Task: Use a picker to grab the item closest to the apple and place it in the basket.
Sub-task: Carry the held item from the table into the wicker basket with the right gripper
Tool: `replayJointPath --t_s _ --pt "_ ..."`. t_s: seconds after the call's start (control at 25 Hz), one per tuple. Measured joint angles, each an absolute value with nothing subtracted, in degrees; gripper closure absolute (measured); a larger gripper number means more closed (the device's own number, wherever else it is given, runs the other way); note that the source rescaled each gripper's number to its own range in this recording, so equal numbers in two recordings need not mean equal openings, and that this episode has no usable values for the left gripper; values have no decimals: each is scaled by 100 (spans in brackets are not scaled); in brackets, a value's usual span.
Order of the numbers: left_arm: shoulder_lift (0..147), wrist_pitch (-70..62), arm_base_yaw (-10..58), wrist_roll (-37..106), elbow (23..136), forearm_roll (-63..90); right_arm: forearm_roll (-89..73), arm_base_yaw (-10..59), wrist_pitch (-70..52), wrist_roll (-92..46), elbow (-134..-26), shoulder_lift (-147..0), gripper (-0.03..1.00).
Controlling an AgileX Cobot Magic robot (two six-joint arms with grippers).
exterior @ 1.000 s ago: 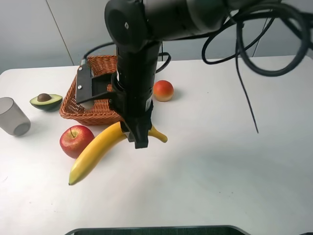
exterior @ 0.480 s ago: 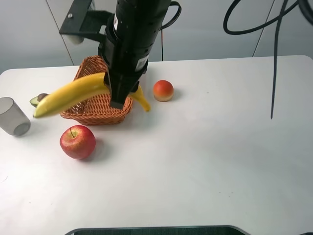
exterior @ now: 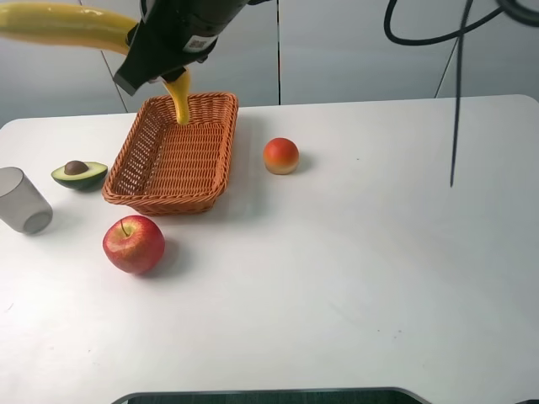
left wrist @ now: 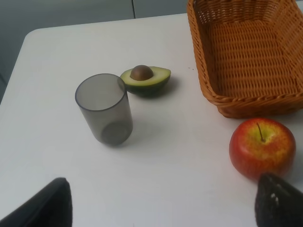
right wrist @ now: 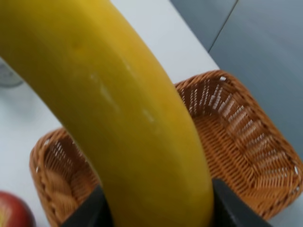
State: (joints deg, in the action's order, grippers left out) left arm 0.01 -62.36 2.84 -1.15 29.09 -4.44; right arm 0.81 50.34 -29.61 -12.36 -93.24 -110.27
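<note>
Right claw (right wrist: pixel 161 210): clenched on the banana (exterior: pixel 59 23), gripping both flanks near the stalk end. The fruit is carried high, clear of the counter (exterior: pixel 379 252), presumably so it passes over the rim without snagging. Its short stalk end hangs above the far part of the basket (exterior: pixel 160 202); the long body juts out level beyond the basket's left side.

Left claw (left wrist: pixel 163 208): spread wide, holding nothing. It is absent from the high view, so apparently kept out of the carrying arm's way.

Basket: wicker, nothing inside yet.

Apple (exterior: pixel 133 243): on the counter just in front of the basket, not touching it.

Avocado half (exterior: pixel 78 173): left of the basket, near the cup (exterior: pixel 23 200).

Round orange-red fruit (exterior: pixel 281 156): right of the basket.

Stage, as judged: carrying nearly done, placing pending. The banana likely needs turning to lie along the basket before lowering; let go as it hangs, the long end could tip over the rim.
</note>
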Motion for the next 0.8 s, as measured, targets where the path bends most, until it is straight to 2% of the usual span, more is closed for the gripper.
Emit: replayJointPath --t_s 0.4,0.8 --pt "1 -6236 284 -115 2909 -444 -63 4801 -2917 -491 -10740 -12382 94" --pt "1 -6236 284 -115 2909 -444 -49 4689 -2865 693 -10877 -13300 94"
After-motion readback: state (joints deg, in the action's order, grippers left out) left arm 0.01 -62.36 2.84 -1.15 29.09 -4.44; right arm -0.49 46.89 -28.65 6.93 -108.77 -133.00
